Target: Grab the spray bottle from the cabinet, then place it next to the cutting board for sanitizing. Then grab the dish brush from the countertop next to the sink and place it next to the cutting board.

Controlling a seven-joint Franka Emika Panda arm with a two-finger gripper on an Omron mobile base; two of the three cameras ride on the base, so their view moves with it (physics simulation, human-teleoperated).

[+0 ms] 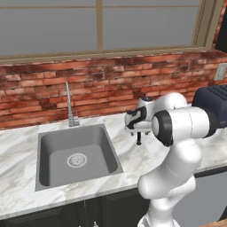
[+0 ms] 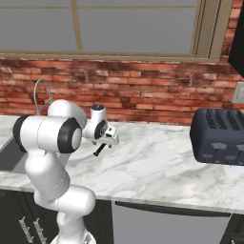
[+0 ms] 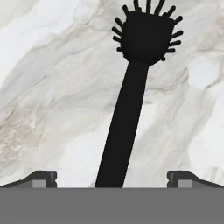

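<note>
While the claw (image 3: pixel 112 180) hangs low over the countertop (image 1: pixel 133 159), the step in hand looks to be the second half of the task: fetching the dish brush (image 3: pixel 131 100).

Claw state: both dark fingertips (image 3: pixel 43 178) stand wide apart at either side of the hand view, with the brush handle running up between them and clear of both. Nothing is gripped. Whether the tips have reached handle height I cannot tell.

Brush position: directly beneath and ahead of the claw, lying flat on the marble, handle end nearest the claw, head farthest from it. In the right base view a short dark length shows just below the claw (image 2: pixel 101 148).

Next move, by my judgement: lower until the tips straddle the handle, close across its narrow width, lift, then carry it to the cutting board. The handle sits roughly centred, so little sideways correction seems needed.

Materials and shapes:
- Brush: matte black, slim handle widening slightly toward the claw; squarish rounded head ringed with short stiff bristles.
- Countertop: smooth white marble, soft grey and beige veining.
- Sink (image 1: pixel 75 157): grey square recessed basin, round drain, off to the claw's left; thin silver faucet (image 1: pixel 69 104) behind it.
- Toaster (image 2: pixel 219 136): dark blue, rounded, slotted top, well off to the claw's right.
- Wall (image 2: pixel 143 88): rough red brick.
</note>
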